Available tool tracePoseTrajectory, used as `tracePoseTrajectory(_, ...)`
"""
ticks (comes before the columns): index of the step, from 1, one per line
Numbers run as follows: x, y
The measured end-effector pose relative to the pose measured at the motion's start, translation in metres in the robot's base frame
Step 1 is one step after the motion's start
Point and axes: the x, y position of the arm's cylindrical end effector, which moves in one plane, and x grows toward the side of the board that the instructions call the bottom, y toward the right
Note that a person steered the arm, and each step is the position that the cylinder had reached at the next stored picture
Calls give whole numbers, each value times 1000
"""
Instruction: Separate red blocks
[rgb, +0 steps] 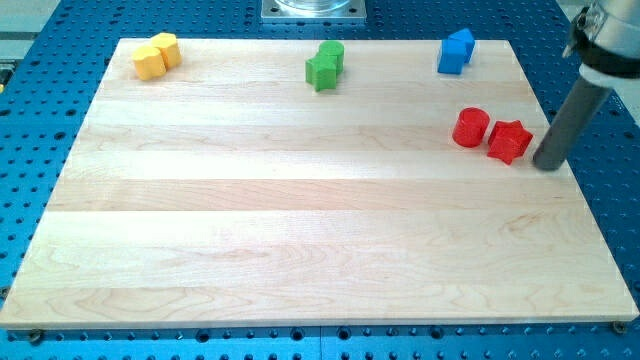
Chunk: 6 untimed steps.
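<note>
1. No claw is fitted to this arm, so nothing can be opened, closed or held; instead a straight dark rod is seen slanting down from the view's upper right, and my tip (548, 164) is set on the wooden board (300, 240) near its right edge.

2. The tip is placed just to the view's right of the red star-like block (509, 141), with a thin gap that cannot be judged for certain as touching or apart. This position is judged to suit a push toward the view's left.

3. The red cylinder (470, 128) is found just left of the star-like block and slightly higher in the view. The two red blocks are nearly touching, so the task of separating them is judged not yet done.

4. Because the cylinder lies close to the line of a leftward push, both reds could be carried along together; a push angled between them is judged the safer choice.

5. A blue block (456, 51) is seen above the red pair, near the board's top edge, well apart from the tip.

6. A pair of green blocks (324, 65) is pressed together at top centre.

7. A pair of yellow blocks (157, 56) is pressed together at top left.
</note>
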Motion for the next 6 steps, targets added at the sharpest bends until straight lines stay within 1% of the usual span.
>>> tracePoseTrajectory(1,-13,-31)
tracePoseTrajectory(2,11,-72)
tracePoseTrajectory(3,17,-96)
tracePoseTrajectory(4,-30,-100)
tracePoseTrajectory(5,-43,-104)
tracePoseTrajectory(6,-31,-121)
